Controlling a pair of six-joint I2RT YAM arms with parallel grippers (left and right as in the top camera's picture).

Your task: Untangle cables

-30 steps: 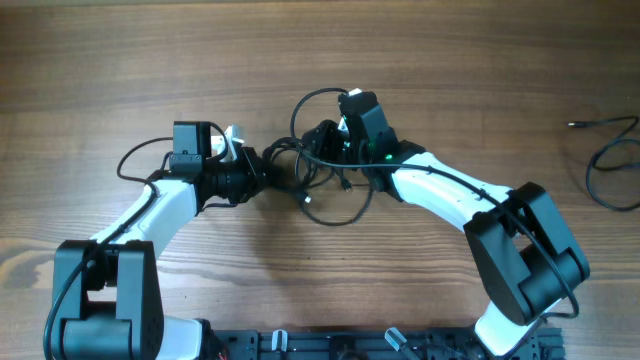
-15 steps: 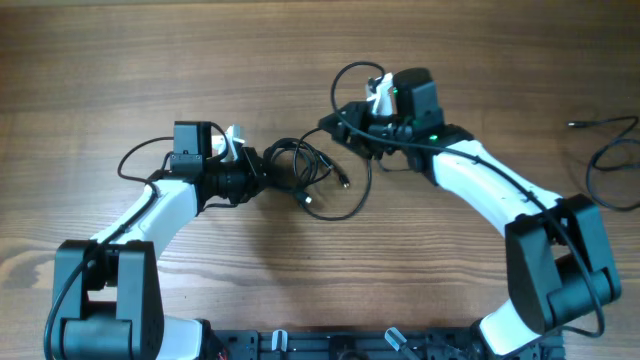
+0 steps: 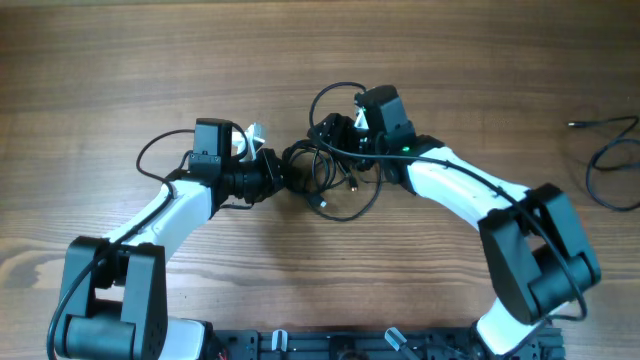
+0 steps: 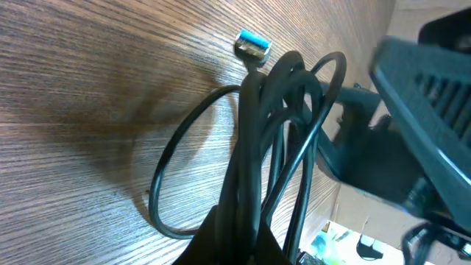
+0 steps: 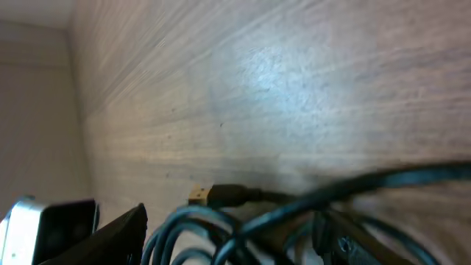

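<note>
The cables [image 3: 325, 178] form a tangled black bundle at the table's middle, with one loop trailing toward the front [image 3: 352, 212]. My left gripper [image 3: 283, 176] is shut on the bundle's left side. In the left wrist view the cables [image 4: 283, 103] rise from my closed fingers [image 4: 246, 239], and a plug with a blue tip [image 4: 252, 44] lies on the wood. My right gripper [image 3: 333, 135] stands open at the bundle's far right edge. Its wrist view shows the cables [image 5: 221, 228] lying between the spread fingers [image 5: 110, 235], with a plug [image 5: 221, 195] just beyond.
A separate thin black cord [image 3: 608, 160] lies near the right edge of the wooden table [image 3: 120, 60]. The right arm's dark body [image 4: 427, 110] fills the right side of the left wrist view, close to the bundle.
My right gripper opened, swung off to the right, then came back left onto the bundle. My left arm shifted a little to the right, still holding the cables.
</note>
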